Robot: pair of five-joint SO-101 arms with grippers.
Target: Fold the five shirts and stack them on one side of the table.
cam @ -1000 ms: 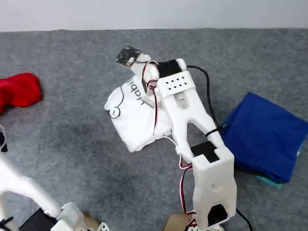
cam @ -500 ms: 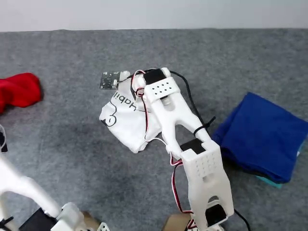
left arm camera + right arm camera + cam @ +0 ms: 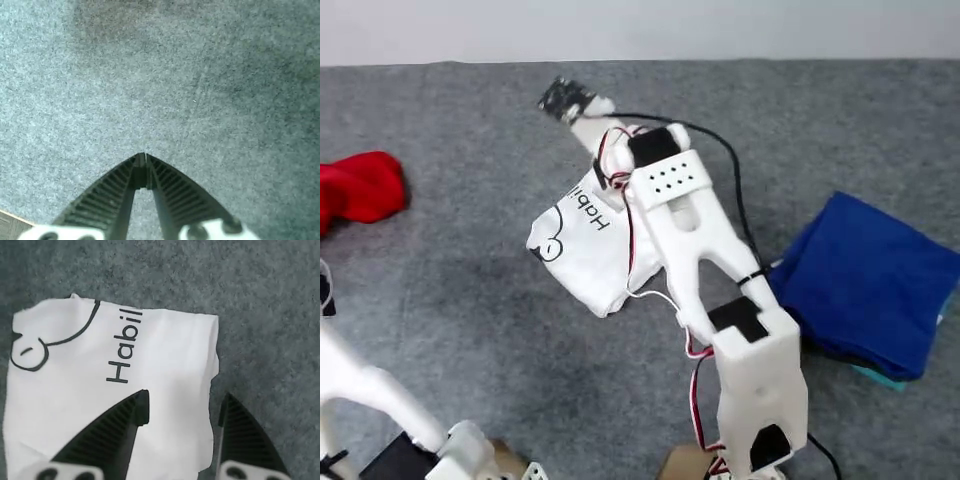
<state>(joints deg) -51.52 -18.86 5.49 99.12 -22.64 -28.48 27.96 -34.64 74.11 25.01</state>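
Note:
A folded white shirt [image 3: 575, 245] with black print lies crumpled on the grey carpet near the table's middle. My right gripper [image 3: 185, 395] hangs open just above the white shirt [image 3: 100, 390], one finger over the cloth and the other past its edge, holding nothing. The right arm [image 3: 670, 190] reaches over the shirt from the near side. A folded blue shirt [image 3: 865, 280] tops a stack at the right. A bunched red shirt [image 3: 360, 187] lies at the far left. My left gripper [image 3: 145, 156] is shut over bare carpet.
A teal layer [image 3: 880, 375] peeks from under the blue stack. The left arm's white link [image 3: 360, 385] sits at the near left corner. The carpet's far edge [image 3: 640, 62] meets a pale wall.
The white shirt slid a little left a second ago and has since stayed put. The right arm's wrist dipped toward the shirt, then swung back up toward the far side.

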